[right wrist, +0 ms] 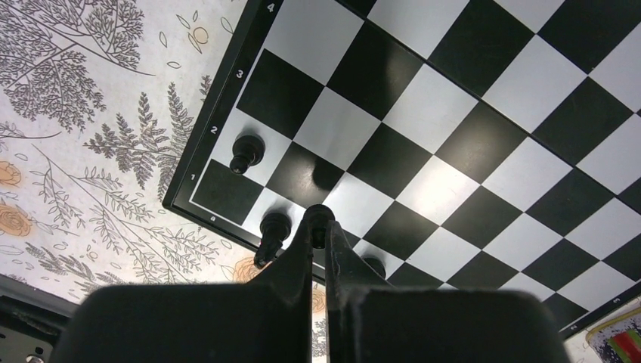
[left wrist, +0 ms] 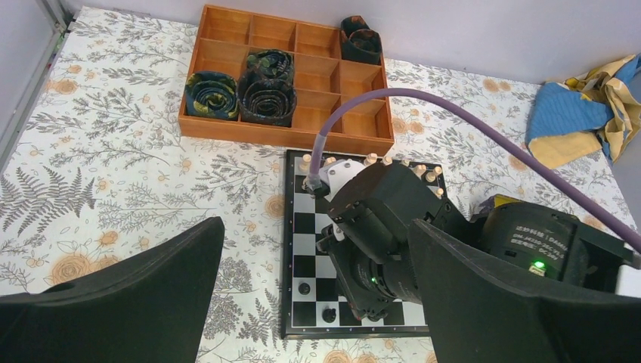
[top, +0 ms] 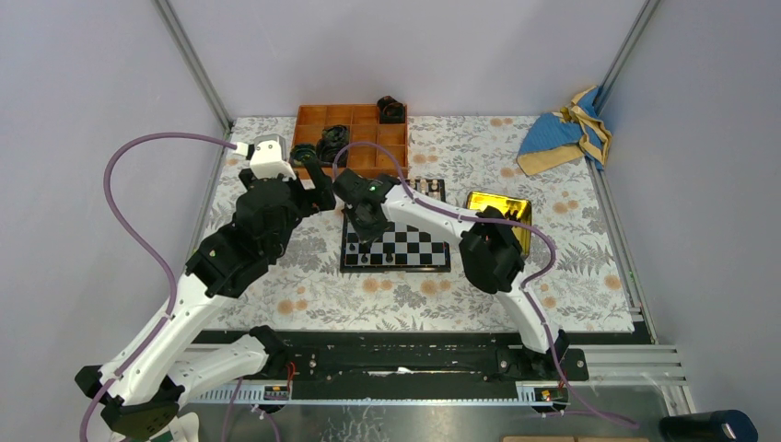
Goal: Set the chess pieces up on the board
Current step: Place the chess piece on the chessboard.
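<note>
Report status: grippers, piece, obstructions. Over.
Left gripper open, empty. Right gripper shut on a black piece over the board corner. Placed pieces close alongside.

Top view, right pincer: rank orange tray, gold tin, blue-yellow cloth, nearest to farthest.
From the right pincer, shut on a black chess piece over the left side of the board:
1. orange tray, just past the board's far edge.
2. gold tin, off the board's right edge.
3. blue-yellow cloth, far right corner.
</note>
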`<state>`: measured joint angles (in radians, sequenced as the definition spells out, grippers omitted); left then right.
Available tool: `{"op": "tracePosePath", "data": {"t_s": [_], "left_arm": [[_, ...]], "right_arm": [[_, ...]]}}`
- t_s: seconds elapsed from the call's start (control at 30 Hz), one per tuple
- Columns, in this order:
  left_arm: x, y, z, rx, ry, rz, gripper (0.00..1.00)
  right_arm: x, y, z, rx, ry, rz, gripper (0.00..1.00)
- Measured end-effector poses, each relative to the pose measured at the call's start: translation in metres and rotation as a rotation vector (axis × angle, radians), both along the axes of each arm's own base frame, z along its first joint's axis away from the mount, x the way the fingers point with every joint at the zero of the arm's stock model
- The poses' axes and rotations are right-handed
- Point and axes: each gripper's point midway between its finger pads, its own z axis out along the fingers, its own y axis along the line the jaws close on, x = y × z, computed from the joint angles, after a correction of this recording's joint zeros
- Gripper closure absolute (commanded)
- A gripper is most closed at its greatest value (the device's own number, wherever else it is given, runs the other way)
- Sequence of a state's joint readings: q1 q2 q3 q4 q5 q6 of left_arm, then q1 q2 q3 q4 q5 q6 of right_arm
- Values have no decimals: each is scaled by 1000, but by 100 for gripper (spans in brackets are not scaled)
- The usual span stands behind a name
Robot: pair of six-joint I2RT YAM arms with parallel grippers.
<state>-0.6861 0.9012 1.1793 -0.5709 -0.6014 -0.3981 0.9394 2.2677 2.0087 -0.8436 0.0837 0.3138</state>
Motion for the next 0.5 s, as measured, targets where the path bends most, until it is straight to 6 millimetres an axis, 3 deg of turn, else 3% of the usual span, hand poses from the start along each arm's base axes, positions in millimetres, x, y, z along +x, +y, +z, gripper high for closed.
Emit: {"op": "tracePosePath", "data": {"t_s": [0.37,0.5], "left_arm": [[0,-1,-1,-8,3,2,1],[0,-1,-1,-7,4,2,1]], "right_arm": [[-3,2,-23,-23,33,11,100],[-2,6,-22,-12,33,15,100]]}}
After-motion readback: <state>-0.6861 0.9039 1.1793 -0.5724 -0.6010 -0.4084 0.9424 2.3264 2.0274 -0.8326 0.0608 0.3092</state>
